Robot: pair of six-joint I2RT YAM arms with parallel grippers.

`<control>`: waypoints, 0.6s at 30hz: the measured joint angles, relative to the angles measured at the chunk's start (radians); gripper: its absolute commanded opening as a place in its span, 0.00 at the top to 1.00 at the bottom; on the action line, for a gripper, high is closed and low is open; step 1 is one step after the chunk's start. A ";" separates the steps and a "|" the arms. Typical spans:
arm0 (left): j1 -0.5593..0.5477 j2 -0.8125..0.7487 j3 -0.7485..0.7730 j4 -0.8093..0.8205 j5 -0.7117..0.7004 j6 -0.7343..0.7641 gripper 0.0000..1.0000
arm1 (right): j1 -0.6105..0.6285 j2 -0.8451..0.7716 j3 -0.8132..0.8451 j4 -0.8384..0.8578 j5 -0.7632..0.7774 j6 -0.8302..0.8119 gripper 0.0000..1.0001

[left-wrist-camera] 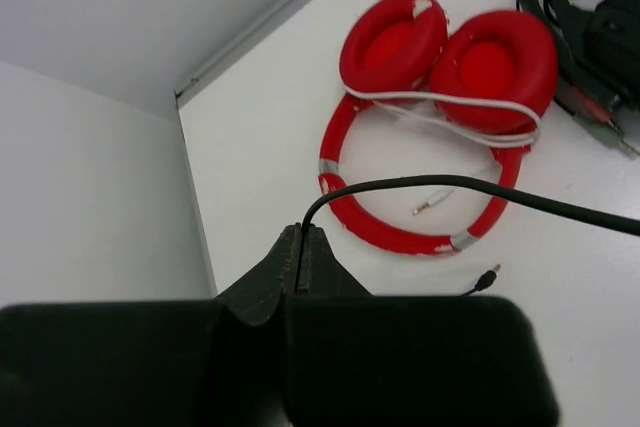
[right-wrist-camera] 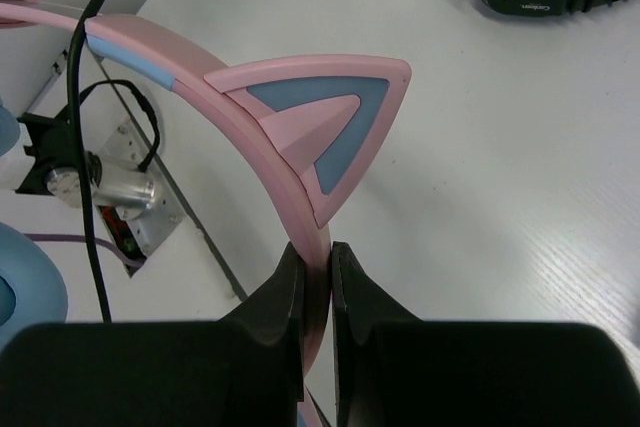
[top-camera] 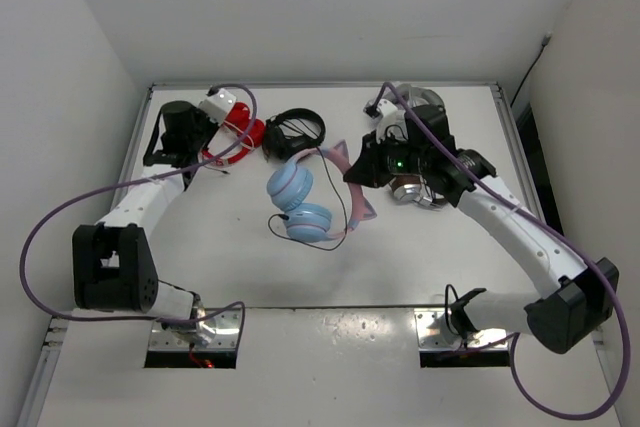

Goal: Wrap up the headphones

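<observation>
Light blue on the cups of the over-ear cat-ear headphones [top-camera: 298, 202]; pale pink along the thin headband [right-wrist-camera: 140, 40], grey-blue triangle inside the pink cat ear [right-wrist-camera: 320, 127]. Black for the thin cable [left-wrist-camera: 450, 185]. Red on the second pair of headphones [left-wrist-camera: 490, 62], broken by silver bands, white chips and a white cord [left-wrist-camera: 470, 99]. Black on left gripper [left-wrist-camera: 301, 242] and right gripper [right-wrist-camera: 318, 257]; white on the table [top-camera: 400, 267].

the headphones [top-camera: 300, 202] hang above the middle of the desk, their two light blue ear cups [top-camera: 291, 185] side by side. the thin pink headband [right-wrist-camera: 250, 137], with pink-and-blue cat ears [right-wrist-camera: 330, 117], arcs toward the desk's right edge, pinched in the right hand [right-wrist-camera: 316, 252]. the thin black cable [left-wrist-camera: 450, 185] reaches toward the far left corner, clamped in the left hand [left-wrist-camera: 300, 234].
</observation>
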 measured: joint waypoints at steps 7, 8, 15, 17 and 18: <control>0.030 -0.093 -0.135 0.015 0.031 0.000 1.00 | -0.051 0.003 0.011 0.001 0.003 0.071 1.00; 0.035 -0.114 -0.158 0.024 0.044 0.000 1.00 | -0.068 0.006 0.014 0.001 0.003 0.092 1.00; 0.051 -0.293 -0.291 0.024 0.180 -0.015 1.00 | -0.168 0.074 0.069 0.026 0.076 0.242 1.00; 0.051 -0.352 -0.321 0.018 0.230 -0.015 1.00 | -0.190 0.098 0.086 0.031 0.103 0.290 1.00; 0.051 -0.382 -0.335 0.013 0.254 -0.014 1.00 | -0.199 0.110 0.091 0.033 0.109 0.314 1.00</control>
